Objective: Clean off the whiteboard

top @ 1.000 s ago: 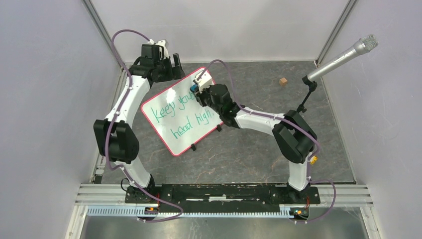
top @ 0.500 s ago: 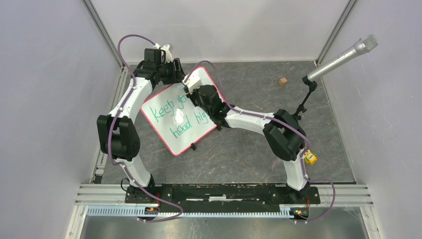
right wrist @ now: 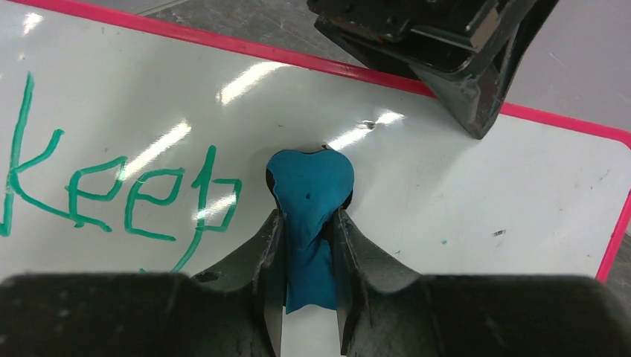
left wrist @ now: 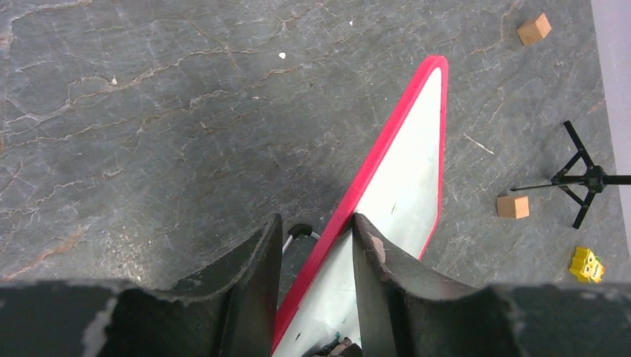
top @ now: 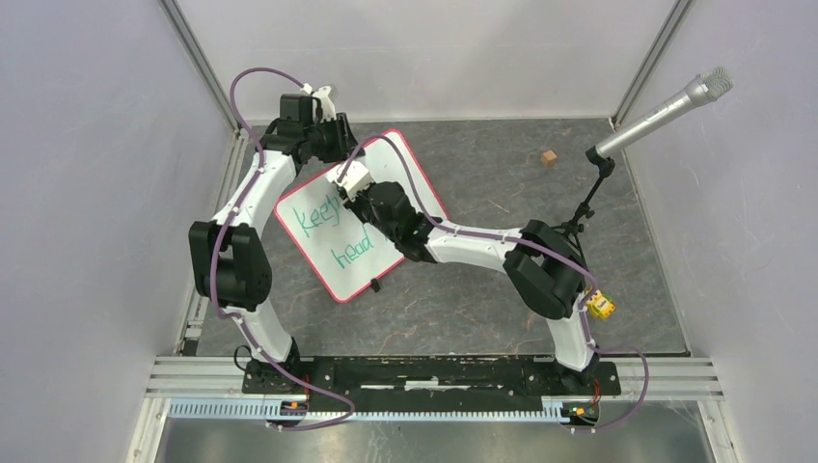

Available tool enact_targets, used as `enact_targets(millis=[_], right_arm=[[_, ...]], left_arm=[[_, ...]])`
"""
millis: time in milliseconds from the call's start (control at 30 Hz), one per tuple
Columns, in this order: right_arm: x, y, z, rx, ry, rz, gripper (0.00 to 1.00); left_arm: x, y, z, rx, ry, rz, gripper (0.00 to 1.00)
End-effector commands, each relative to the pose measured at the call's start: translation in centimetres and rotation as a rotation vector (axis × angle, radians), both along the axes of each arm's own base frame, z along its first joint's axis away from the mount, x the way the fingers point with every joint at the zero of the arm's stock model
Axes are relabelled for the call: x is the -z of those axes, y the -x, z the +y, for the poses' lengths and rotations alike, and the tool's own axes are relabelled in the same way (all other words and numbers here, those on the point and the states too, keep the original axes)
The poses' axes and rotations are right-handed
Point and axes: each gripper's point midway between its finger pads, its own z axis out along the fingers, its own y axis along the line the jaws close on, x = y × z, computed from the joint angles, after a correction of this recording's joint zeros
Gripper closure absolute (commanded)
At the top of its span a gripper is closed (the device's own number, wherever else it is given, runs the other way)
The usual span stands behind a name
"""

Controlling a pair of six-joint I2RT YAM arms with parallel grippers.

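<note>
The whiteboard (top: 342,270), white with a red rim, stands tilted on the dark floor; green writing reads "Keep" (top: 313,217) and "head" (top: 352,253). My left gripper (top: 338,130) is at the board's far upper edge. In the left wrist view its jaws (left wrist: 316,219) straddle the red rim of the whiteboard (left wrist: 402,186), closing onto it. My right gripper (top: 349,178) is shut on a blue cloth (right wrist: 310,186) pressed on the whiteboard (right wrist: 484,178), just right of "Keep" (right wrist: 111,201). The board right of the cloth is wiped white.
A microphone (top: 666,106) on a black tripod (left wrist: 588,178) stands at the right. A small wooden cube (top: 549,157) lies to the right of the board, with another cube (left wrist: 513,206) near the tripod. A yellow toy (top: 600,305) sits by the right arm. Grey walls enclose the floor.
My right gripper swept the cloth leftward across the top line, wiping the word after "Keep". My left gripper's jaws closed in on the board's rim.
</note>
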Motion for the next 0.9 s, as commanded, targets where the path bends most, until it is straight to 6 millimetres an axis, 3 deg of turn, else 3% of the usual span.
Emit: enact_targets(millis=[0,100,200,367,600,767,867], right_arm=[[1.5,-2.0,-3.0,0.130,-0.025,0.021,0.72],[3.0,-3.7,-5.6,0.195,-0.068,0.082,0.71],[4.3,-5.4,-6.9,0.235,-0.070,0.167,0.71],[5.8,-6.2,-9.3,0.286,-0.055,0.200,0.72],[8.3,-6.3,-10.6,0.325,-0.017,0.256,0.72],[8.0,-6.2,-11.0,0.338,-0.007,0.257,0.71],[7.3,-5.6,-9.9,0.290,-0.021,0.252,0.71]], left_arm=[[-0.7,0.7,-1.3,0.012,0.064,0.012,0.59],[-0.2,0.4,-0.9,-0.003,0.046,0.016,0.61],[0.0,0.4,-0.8,-0.012,0.037,0.017,0.62],[-0.7,0.6,-0.4,-0.021,0.021,-0.003,0.62],[0.2,0.4,-1.0,-0.015,0.056,0.037,0.62],[0.3,0.3,-0.3,-0.039,0.018,0.024,0.62],[-0.7,0.6,-0.9,-0.019,0.051,0.013,0.62]])
